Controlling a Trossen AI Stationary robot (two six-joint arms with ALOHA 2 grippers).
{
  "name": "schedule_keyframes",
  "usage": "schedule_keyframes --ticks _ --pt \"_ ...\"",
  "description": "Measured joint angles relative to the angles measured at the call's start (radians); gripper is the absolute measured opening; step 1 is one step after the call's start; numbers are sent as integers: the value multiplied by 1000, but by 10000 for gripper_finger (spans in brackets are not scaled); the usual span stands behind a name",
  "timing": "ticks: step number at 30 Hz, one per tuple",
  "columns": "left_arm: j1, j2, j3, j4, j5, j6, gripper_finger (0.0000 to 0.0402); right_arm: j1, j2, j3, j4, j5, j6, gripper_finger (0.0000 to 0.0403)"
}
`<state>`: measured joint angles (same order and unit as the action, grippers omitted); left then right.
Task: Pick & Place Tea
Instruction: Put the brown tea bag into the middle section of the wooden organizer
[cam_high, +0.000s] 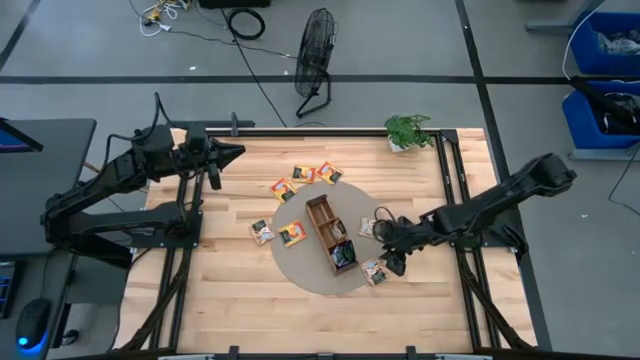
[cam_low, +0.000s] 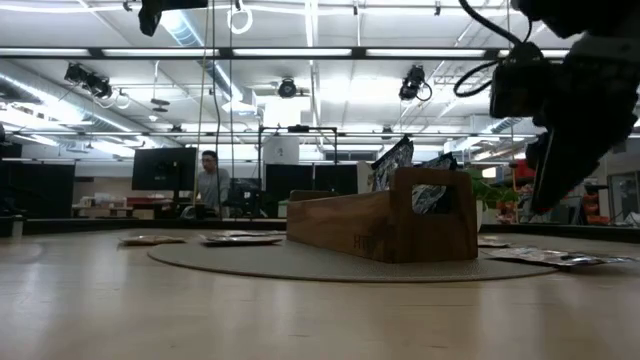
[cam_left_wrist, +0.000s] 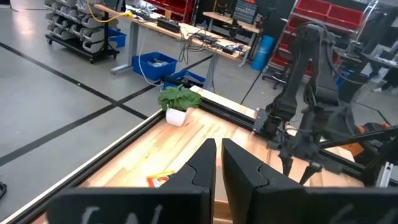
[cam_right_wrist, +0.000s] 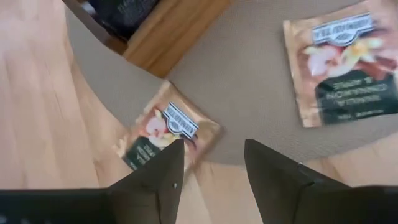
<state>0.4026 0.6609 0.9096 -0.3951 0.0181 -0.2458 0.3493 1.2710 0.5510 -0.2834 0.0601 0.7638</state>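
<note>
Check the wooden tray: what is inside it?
Dark sachets stand in the wooden tray's compartment nearest the right gripper; the middle one holds a lighter sachet, and only the far end compartment looks bare. How many sachets is hidden.

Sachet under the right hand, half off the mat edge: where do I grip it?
The sachet lies flat, straddling the mat rim. Come straight down with the open right hand and pinch the corner overhanging the mat onto the table, probably slightly lifted there.
</note>
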Motion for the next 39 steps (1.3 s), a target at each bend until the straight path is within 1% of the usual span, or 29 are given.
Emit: schedule_keyframes --ticks 8,14,21,24,27,32,36,39 --pt "0 0 0 -6 0 -5 28 8 108 0 91 -4 44 176" --pt "0 0 0 -9 0 -5 28 8 166 0 94 -10 66 176" --pt "0 0 0 -16 0 -12 28 9 183 3 109 1 36 176" --pt "0 0 0 -16 0 -12 28 8 183 3 99 10 39 170" --pt "0 0 0 -16 0 -13 28 12 185 14 86 10 10 157" --pt "0 0 0 -17 0 -13 28 18 186 83 54 28 -96 139" --pt "0 0 0 -23 0 -13 28 28 186 111 35 72 -181 140" --pt "0 0 0 -26 0 -13 28 47 186 101 12 88 -204 147"
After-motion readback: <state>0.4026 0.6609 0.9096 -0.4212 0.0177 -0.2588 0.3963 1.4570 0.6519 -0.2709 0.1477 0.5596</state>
